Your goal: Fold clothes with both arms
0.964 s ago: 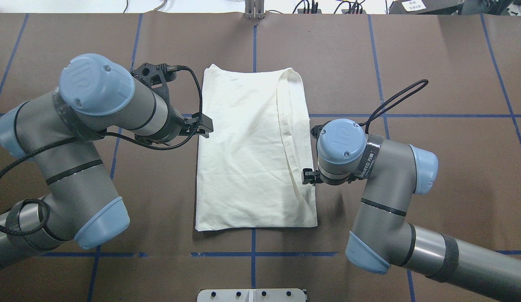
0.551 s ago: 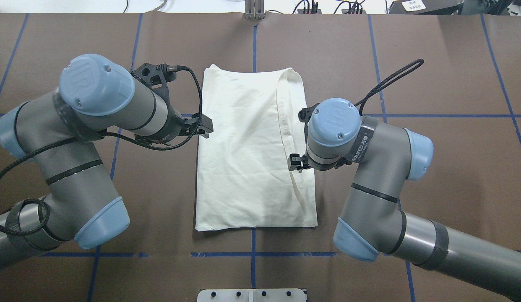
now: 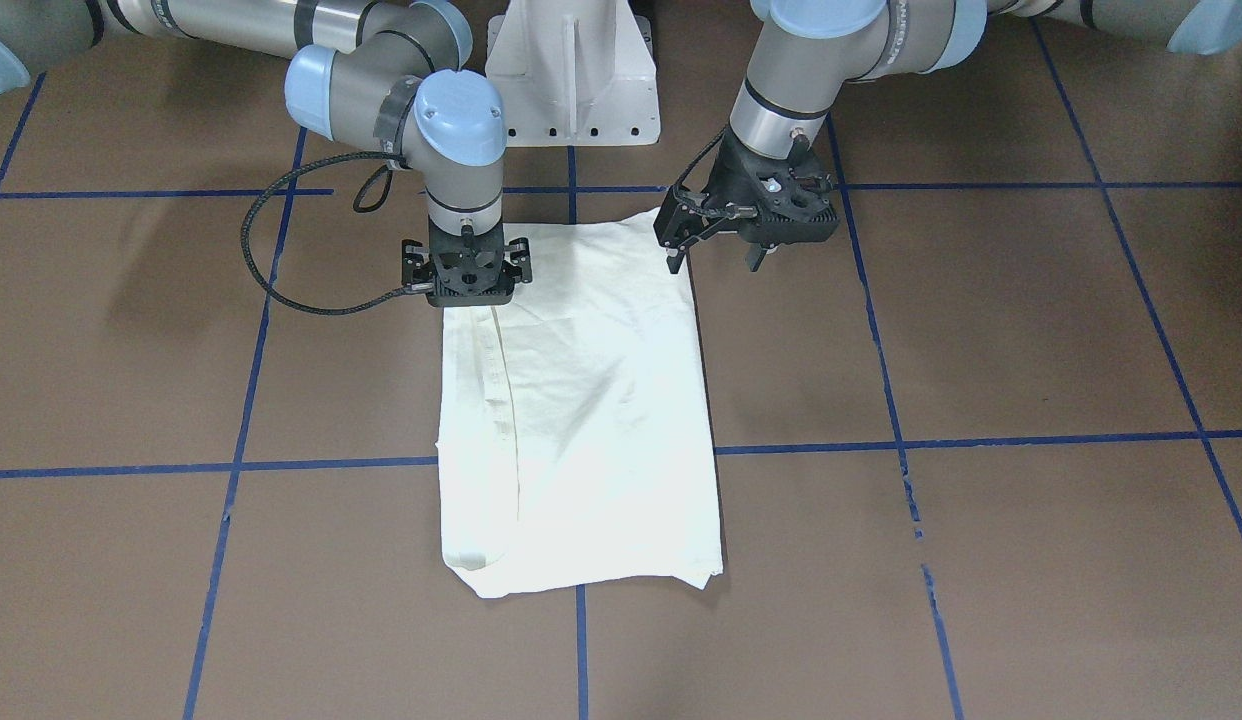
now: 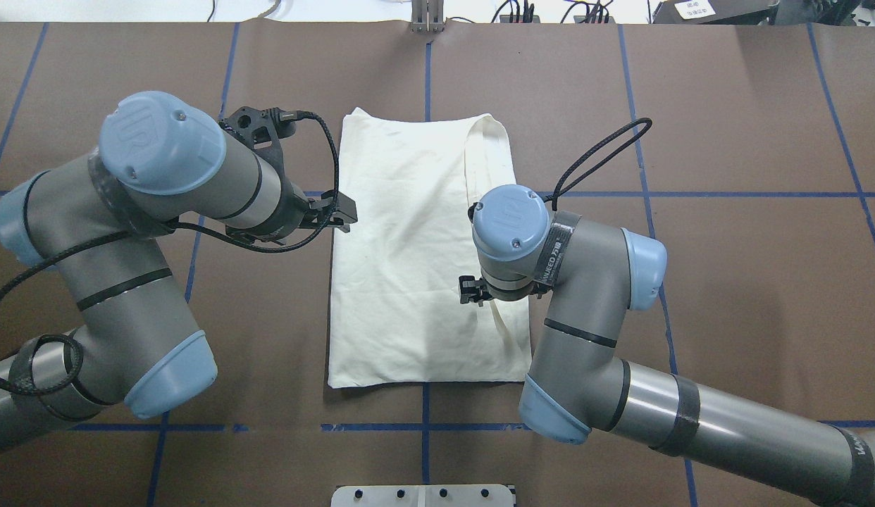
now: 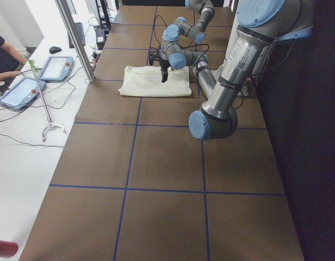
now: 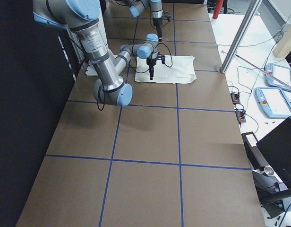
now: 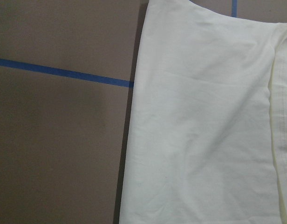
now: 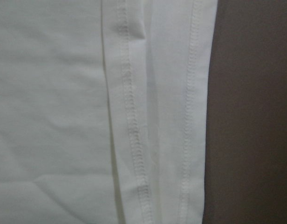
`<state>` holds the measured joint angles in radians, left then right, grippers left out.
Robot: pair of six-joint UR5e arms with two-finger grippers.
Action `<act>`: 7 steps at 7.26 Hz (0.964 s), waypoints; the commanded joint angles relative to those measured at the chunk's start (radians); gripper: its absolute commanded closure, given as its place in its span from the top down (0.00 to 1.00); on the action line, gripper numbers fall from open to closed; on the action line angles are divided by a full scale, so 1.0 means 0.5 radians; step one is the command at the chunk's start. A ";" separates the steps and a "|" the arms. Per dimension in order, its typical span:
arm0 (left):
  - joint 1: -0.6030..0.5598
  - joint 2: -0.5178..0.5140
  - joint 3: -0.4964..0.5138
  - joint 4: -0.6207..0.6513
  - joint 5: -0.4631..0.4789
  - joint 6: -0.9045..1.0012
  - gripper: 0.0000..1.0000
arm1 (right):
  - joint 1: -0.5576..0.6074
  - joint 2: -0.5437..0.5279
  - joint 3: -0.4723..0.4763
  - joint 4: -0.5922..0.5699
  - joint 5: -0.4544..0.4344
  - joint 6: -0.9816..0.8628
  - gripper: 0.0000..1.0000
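We work on a brown table (image 4: 726, 282) crossed by blue tape lines (image 4: 691, 193), with the white pedestal (image 3: 571, 90) at the robot's side. Two tablets (image 5: 56, 68) and a metal post (image 5: 75, 38) stand on the white bench past the far edge. From overhead, the right arm (image 4: 585, 282) covers part of the cloth's right side, and its black cable (image 3: 256, 260) loops out beside it.

The shirt (image 4: 409, 267) lies flat at the table's middle, folded into a long rectangle with the plain side up. Its long axis runs from the robot towards the far edge. A stitched band (image 4: 488, 162) lies along its right side.

The left gripper (image 3: 714, 262) hangs with its fingers spread and empty, at the shirt's left edge about halfway along. The right gripper (image 3: 467, 288) points straight down onto the band; its jaws stand wide open.

A second ago the right gripper was at the shirt's right edge; now it is over the cloth, further inward. The left arm (image 4: 163, 183) and the shirt lie as before.
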<state>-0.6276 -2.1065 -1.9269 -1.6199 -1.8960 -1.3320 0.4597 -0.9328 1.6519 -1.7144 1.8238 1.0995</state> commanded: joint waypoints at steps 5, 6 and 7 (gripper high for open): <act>0.000 0.001 -0.024 0.003 -0.021 -0.011 1.00 | -0.002 -0.015 -0.021 -0.056 0.062 -0.002 1.00; 0.004 0.001 -0.024 0.003 -0.021 -0.011 1.00 | -0.002 -0.018 -0.021 -0.059 0.062 -0.002 1.00; 0.004 0.001 -0.021 0.003 -0.021 -0.011 1.00 | -0.002 -0.018 -0.024 -0.062 0.062 -0.002 1.00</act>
<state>-0.6264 -2.1061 -1.9387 -1.6183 -1.9066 -1.3376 0.4586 -0.9411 1.6403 -1.7418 1.8543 1.0983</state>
